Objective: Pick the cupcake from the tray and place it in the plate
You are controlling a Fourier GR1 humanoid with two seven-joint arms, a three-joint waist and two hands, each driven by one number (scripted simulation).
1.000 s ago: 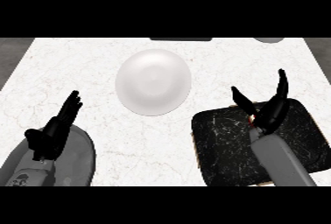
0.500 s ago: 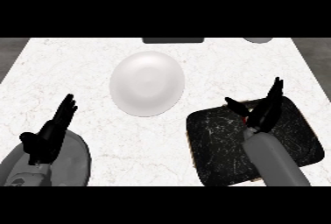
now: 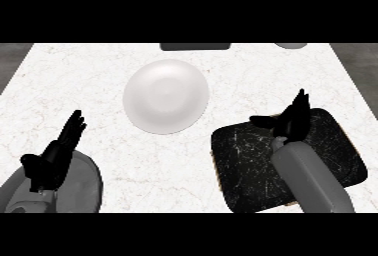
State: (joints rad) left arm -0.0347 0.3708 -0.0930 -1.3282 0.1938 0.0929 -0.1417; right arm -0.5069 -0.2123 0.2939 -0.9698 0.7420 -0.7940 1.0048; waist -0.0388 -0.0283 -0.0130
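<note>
Head view: my right hand [image 3: 289, 121] is over the far edge of the tray [image 3: 244, 160], at the counter's [image 3: 88, 85] near right; fingers straight, thumb spread, holding nothing I can see. The cupcake is not visible; I judge it hidden under my hand or arm, grasp not yet made. The plate [image 3: 165, 96] at counter centre holds nothing. My left hand [image 3: 53, 156] rests open at the near left. Nothing obstructs the route from tray to plate.

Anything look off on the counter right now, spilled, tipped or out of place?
Nothing spilled or tipped. The plate is bare and the tray lies flat. One oddity: no cupcake shows; the right hand over the tray may hide it. The left hand rests open.
</note>
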